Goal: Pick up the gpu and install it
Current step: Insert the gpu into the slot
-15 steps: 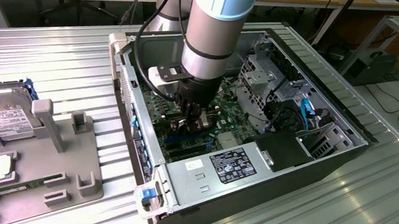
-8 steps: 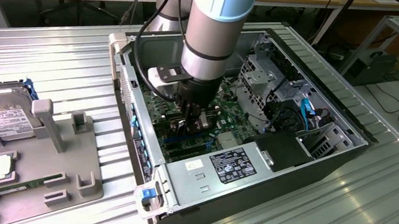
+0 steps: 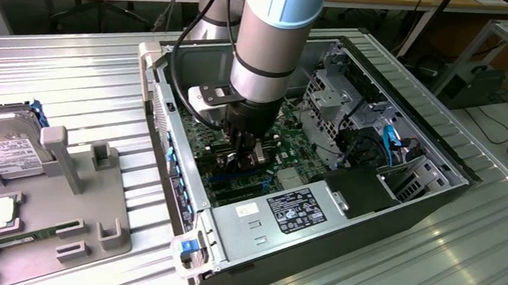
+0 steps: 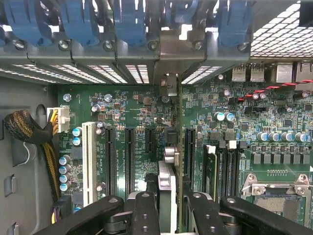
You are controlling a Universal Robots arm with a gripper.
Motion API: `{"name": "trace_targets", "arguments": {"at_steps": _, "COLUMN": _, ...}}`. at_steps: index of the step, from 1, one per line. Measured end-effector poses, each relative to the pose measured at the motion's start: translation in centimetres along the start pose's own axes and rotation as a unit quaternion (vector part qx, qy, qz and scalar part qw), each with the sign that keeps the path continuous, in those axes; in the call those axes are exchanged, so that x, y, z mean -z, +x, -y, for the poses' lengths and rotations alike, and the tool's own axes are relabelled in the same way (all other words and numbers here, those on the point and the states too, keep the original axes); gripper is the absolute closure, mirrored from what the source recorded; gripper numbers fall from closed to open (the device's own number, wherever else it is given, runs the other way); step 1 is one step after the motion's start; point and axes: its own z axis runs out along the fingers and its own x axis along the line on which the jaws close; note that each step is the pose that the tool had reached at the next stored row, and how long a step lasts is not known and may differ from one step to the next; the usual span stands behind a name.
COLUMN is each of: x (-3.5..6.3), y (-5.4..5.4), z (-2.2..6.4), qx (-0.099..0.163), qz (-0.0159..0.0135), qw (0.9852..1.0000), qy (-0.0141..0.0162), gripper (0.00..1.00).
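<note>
**As the card hangs over the board, a robot arm works deep inside an open PC**

While the tower case (image 3: 363, 260) lies on its side on the ribbed metal bench (image 3: 78, 74), the arm's hand (image 3: 245, 154) is down inside the case. Its fingers (image 4: 144, 215) are closed part-way onto the gpu (image 4: 167, 193), pinching its flat faces and holding it on edge. The card stands above the motherboard (image 4: 122, 105) on the case's floor, in line with the dark expansion slots (image 4: 129, 156). Its silver bracket (image 4: 168, 84) points at the case's rear wall, beneath the row of blue clips (image 4: 128, 19).

The pick-up looks finished, and the step in hand appears to be the install itself. Whether the card's lower edge has met a slot cannot be told. Seating it would likely call for the connector edge to sit square over one slot and the bracket to meet its rear opening. After that comes a straight push with no tilt. Outside the case, a hard drive (image 3: 4, 147) rests in a grey holder (image 3: 59, 202).
</note>
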Motion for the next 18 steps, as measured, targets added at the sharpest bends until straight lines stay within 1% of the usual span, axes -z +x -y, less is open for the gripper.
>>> {"name": "trace_targets", "arguments": {"at_steps": 7, "x": -0.03, "y": -0.05, "z": 0.04, "qx": 0.000, "qz": 0.0001, "qw": 1.0000, "qy": 0.0000, "gripper": 0.72}}
{"name": "trace_targets", "arguments": {"at_steps": 14, "x": -0.04, "y": -0.08, "z": 0.45, "qx": 0.000, "qz": 0.0000, "qw": 1.0000, "qy": 0.0000, "gripper": 0.72}}
{"name": "trace_targets", "arguments": {"at_steps": 18, "x": -0.03, "y": -0.09, "z": 0.42, "qx": 0.000, "qz": 0.0000, "qw": 1.0000, "qy": 0.0000, "gripper": 0.72}}
